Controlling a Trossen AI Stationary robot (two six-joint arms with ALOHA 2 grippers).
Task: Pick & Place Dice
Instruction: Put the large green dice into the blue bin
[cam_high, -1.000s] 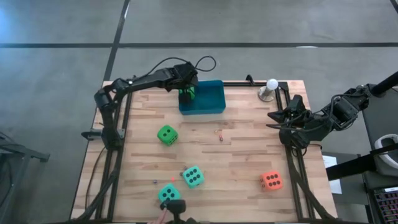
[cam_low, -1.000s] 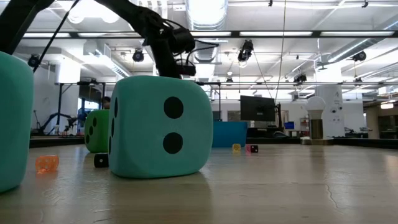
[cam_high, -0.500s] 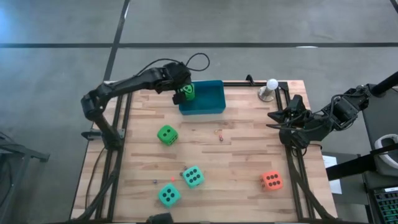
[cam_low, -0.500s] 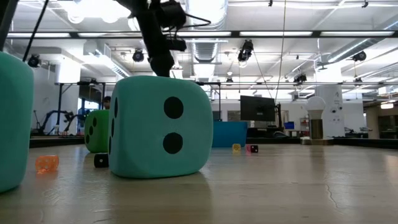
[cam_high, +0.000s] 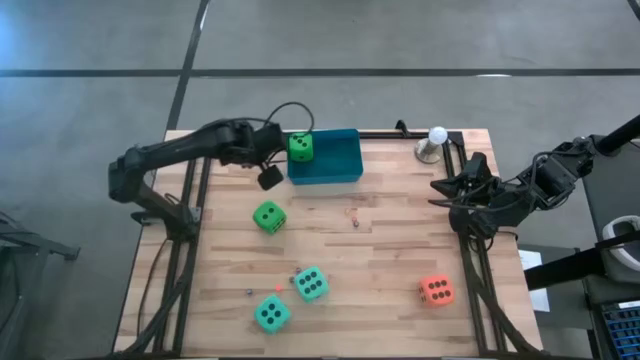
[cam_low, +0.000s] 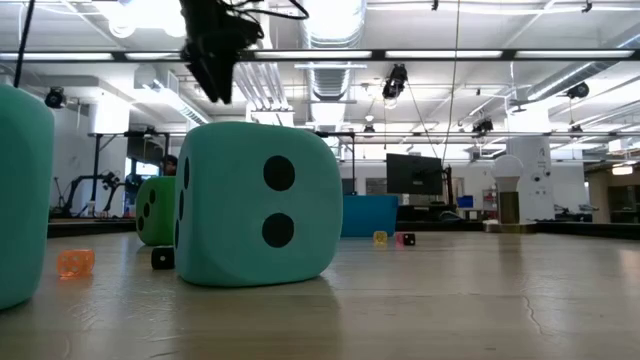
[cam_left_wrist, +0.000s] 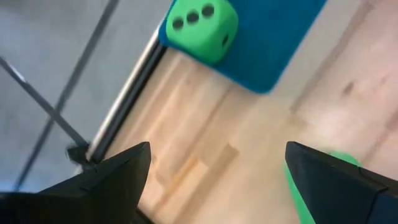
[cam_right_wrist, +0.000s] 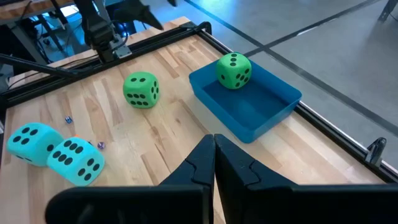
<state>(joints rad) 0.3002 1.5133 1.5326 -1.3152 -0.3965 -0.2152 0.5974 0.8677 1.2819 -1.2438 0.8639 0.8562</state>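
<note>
Nearest, two teal dice (cam_high: 292, 298) and the orange-red die (cam_high: 435, 291) are sitting on the counter (cam_high: 390, 250); one green die (cam_high: 267, 216) mid-counter, another (cam_high: 300, 147) resting in the blue tray's (cam_high: 335, 172) corner; left gripper (cam_high: 268, 177) hovering wide, empty; right gripper (cam_high: 441, 189) pinched closed

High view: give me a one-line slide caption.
One green die sits in the blue tray; left pincer open beside it; four dice remain on the table.
</note>
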